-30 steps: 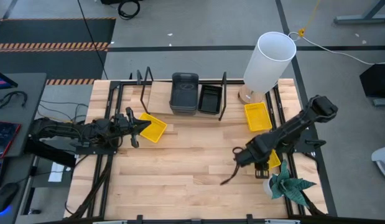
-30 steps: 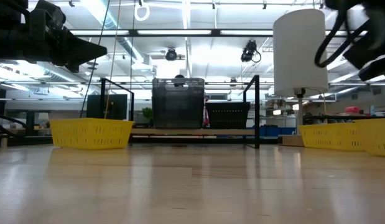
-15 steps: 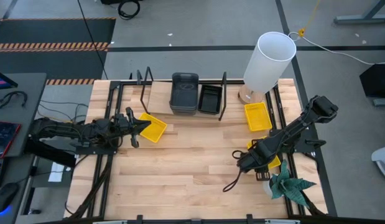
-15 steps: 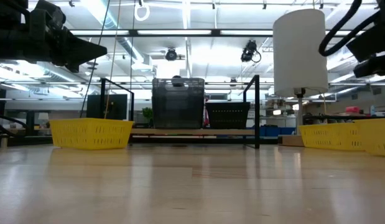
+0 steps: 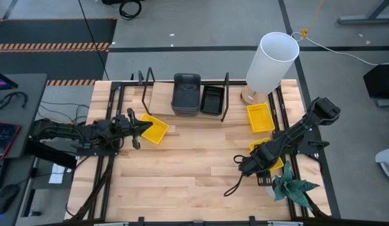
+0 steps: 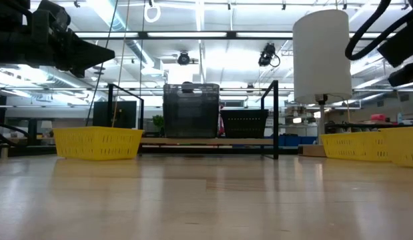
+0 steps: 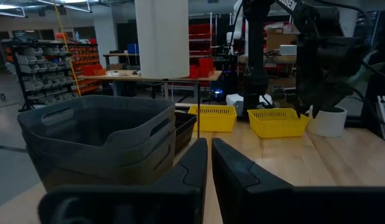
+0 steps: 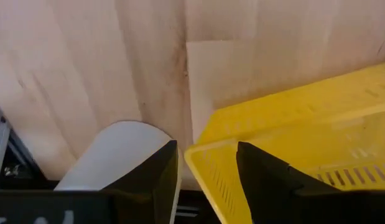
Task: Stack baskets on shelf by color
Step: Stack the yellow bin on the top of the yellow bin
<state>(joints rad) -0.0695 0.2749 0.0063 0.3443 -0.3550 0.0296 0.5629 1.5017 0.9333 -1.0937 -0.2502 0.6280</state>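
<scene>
Right gripper (image 5: 257,164) hovers over a yellow basket (image 8: 304,143) at the table's (image 5: 181,169) 4 o'clock edge.

Its jaws stand apart, straddling the basket's corner without clamping it. The left gripper (image 5: 139,129), jaws together, waits at 9 o'clock beside another yellow basket (image 5: 154,128). A third (image 5: 259,117) lies at 2 o'clock. Grey baskets (image 5: 186,94) and a black basket (image 5: 212,99) sit on the shelf (image 5: 158,99) at 12 o'clock.

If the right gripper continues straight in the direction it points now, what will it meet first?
Probably the corner rim of the yellow basket just ahead of the right gripper; its open jaws straddle that corner. Depth is hard to judge.
</scene>
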